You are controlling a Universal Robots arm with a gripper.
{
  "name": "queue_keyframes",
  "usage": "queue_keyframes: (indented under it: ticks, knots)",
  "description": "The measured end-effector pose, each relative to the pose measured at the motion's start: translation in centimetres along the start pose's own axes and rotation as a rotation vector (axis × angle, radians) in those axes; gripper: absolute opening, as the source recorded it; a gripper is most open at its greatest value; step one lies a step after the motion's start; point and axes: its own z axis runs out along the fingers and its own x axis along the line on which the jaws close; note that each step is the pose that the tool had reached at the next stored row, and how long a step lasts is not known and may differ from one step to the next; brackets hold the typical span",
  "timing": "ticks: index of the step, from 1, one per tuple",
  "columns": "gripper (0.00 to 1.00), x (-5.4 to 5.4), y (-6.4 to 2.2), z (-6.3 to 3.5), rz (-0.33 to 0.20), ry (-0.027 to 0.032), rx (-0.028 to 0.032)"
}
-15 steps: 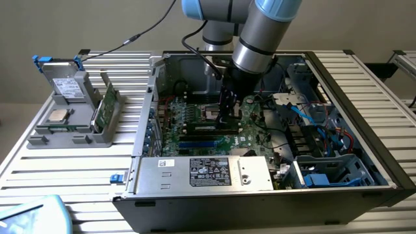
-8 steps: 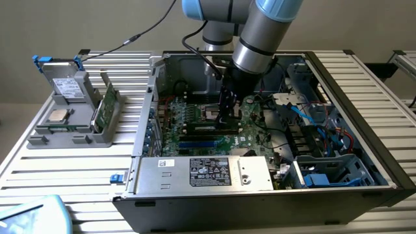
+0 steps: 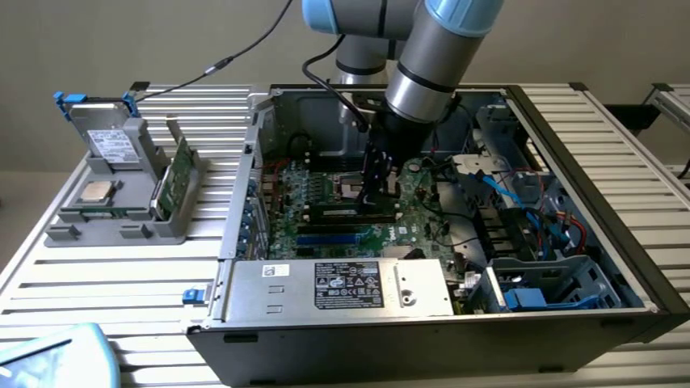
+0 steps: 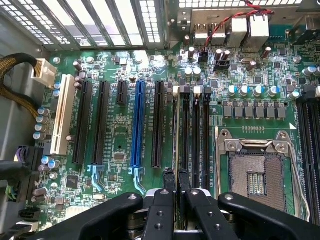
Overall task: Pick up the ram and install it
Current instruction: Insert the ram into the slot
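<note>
Wrist view — pincer (image 4: 176,192) closed on the ram (image 4: 176,145), edge-on over the motherboard (image 4: 120,145) slots.

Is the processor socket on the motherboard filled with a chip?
No, the processor socket sits bare, its contact area exposed inside the metal frame in the wrist view.

You see the ram (image 4: 175,130) edge-on from the wrist, a thin pale-green sliver standing upright on its long edge, pinched between the closed jaws of the gripper (image 4: 176,197). It runs in line with the black memory slots (image 4: 192,135), directly over one. In the exterior view it sits toward ten o'clock from the open case's (image 3: 603,242) middle.
</note>
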Motion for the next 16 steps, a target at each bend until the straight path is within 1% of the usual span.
queue_keyframes:
  ticks: [3, 7, 11, 13, 16]
  knots:
    - [0.14, 0.03, -0.02, 0.00, -0.001, -0.0001, -0.0075]
    - [0.14, 0.11, -0.12, -0.02, -0.001, -0.0002, -0.0142]
    - [0.14, 0.22, -0.44, -0.09, -0.002, -0.0003, -0.0222]
    - [0.14, 0.22, -0.48, -0.11, -0.002, -0.0003, -0.0244]
    - [0.14, 0.23, -0.49, -0.11, -0.002, -0.0002, -0.0256]
